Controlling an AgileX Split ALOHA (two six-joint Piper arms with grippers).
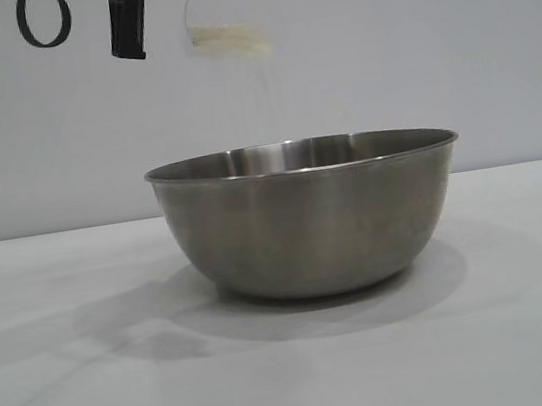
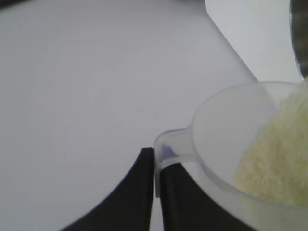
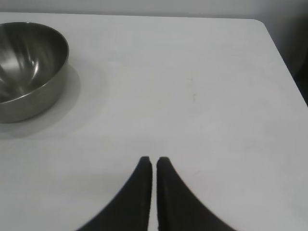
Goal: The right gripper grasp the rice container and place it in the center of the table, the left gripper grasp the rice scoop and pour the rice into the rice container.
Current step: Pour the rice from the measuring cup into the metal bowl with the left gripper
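Gripping the rice scoop, left hand tips it above the rice container.

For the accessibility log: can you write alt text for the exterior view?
A tilted rice scoop, held high by the left gripper, spills a thin stream of rice toward the rice container standing on the table.
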